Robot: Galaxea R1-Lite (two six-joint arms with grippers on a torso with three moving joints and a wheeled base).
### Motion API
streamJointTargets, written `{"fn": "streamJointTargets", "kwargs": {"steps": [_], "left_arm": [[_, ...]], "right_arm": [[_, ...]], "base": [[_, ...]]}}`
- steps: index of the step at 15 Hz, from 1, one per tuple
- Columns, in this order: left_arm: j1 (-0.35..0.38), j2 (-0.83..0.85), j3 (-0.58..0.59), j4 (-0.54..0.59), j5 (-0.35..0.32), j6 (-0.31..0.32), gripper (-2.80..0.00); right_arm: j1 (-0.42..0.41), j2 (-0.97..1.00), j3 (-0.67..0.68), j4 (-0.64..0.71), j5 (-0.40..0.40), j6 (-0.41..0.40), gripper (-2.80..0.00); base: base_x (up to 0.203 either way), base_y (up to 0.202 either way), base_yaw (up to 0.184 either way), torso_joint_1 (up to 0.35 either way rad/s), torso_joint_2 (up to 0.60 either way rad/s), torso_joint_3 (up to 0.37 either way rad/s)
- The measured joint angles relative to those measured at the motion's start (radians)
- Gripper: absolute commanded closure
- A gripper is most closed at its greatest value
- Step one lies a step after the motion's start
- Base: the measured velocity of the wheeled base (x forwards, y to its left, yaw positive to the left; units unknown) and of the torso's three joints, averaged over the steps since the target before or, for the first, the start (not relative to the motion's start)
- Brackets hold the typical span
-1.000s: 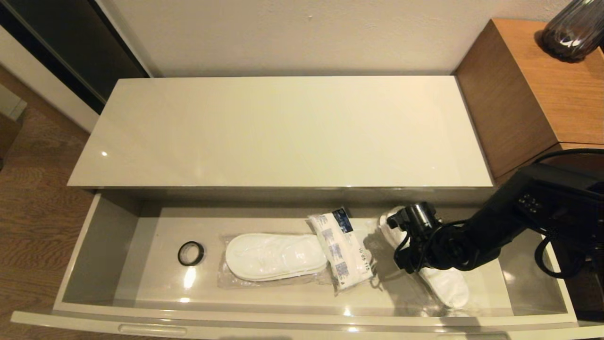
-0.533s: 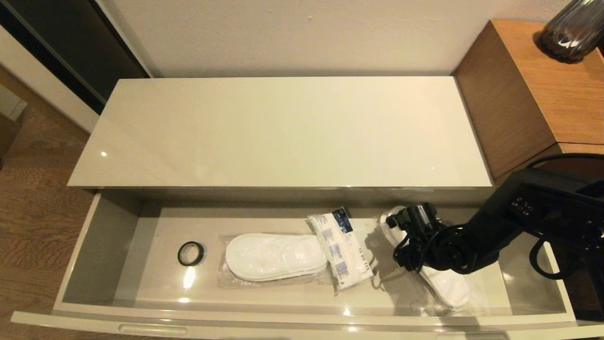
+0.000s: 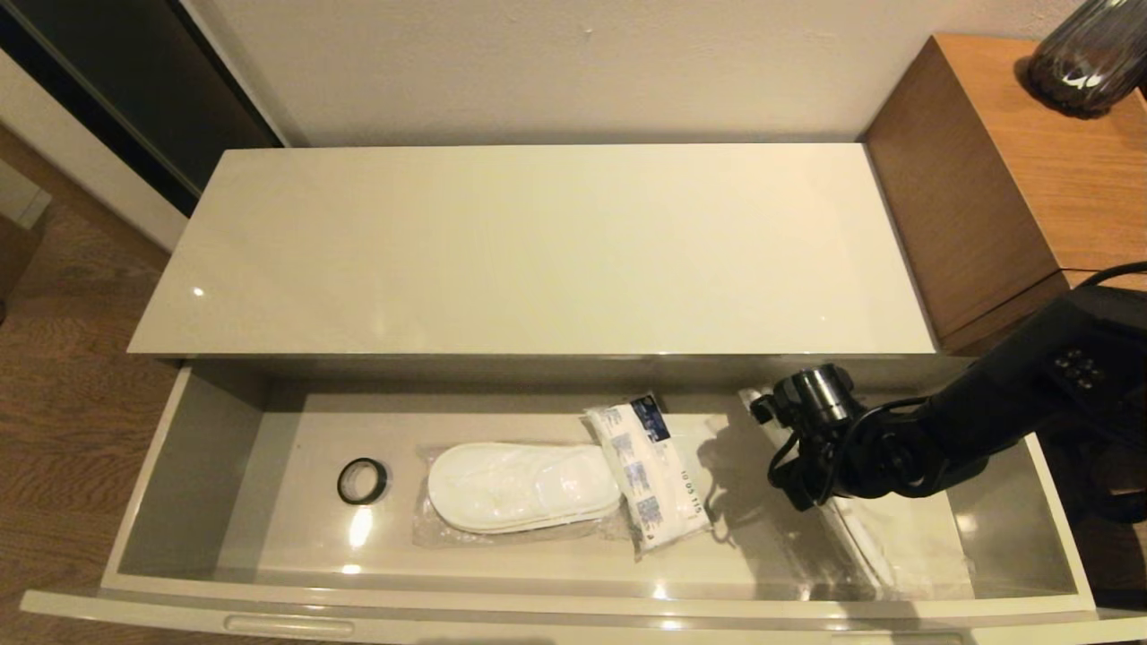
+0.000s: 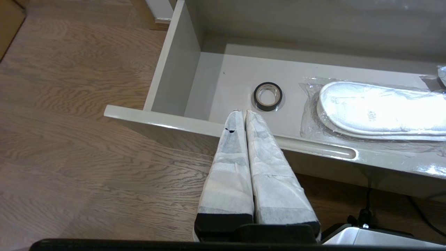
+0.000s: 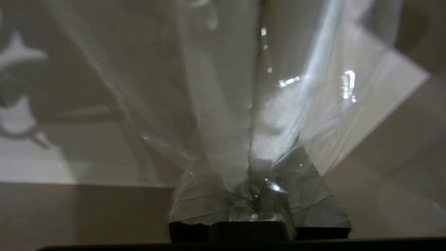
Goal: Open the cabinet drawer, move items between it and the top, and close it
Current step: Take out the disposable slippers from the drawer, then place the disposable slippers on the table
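Open cabinet drawer (image 3: 193, 466) with two bagged slipper pairs (image 3: 522, 486), one packet (image 3: 647, 473), one black ring (image 3: 362, 480); right gripper (image 5: 256, 195) clenched on one bag.

warm indoor light falls from above. the glossy top (image 3: 538, 251) carries a soft sheen and small bright spots near its left edge. glare points lie on the floor of the cabinet drawer (image 3: 296, 502), and the right arm throws a dark shadow there. the right wrist view is dim and blurred by plastic close to the lens. the left wrist view is sharp, with one white slipper (image 4: 376, 109) overexposed.
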Motion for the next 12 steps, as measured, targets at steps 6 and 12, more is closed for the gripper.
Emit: {"fn": "streamJointTargets", "kwargs": {"steps": [6,12], "left_arm": [[-0.001,0.0,0.0,0.0,0.0,0.0,0.0],[-0.001,0.0,0.0,0.0,0.0,0.0,0.0]], "right_arm": [[0.0,-0.187,0.002,0.25,0.007,0.04,0.0],[0.009,-0.349,-0.002,0.442,0.016,0.034,0.0]], "base": [[0.0,0.0,0.0,0.0,0.0,0.0],[0.0,0.0,0.0,0.0,0.0,0.0]]}}
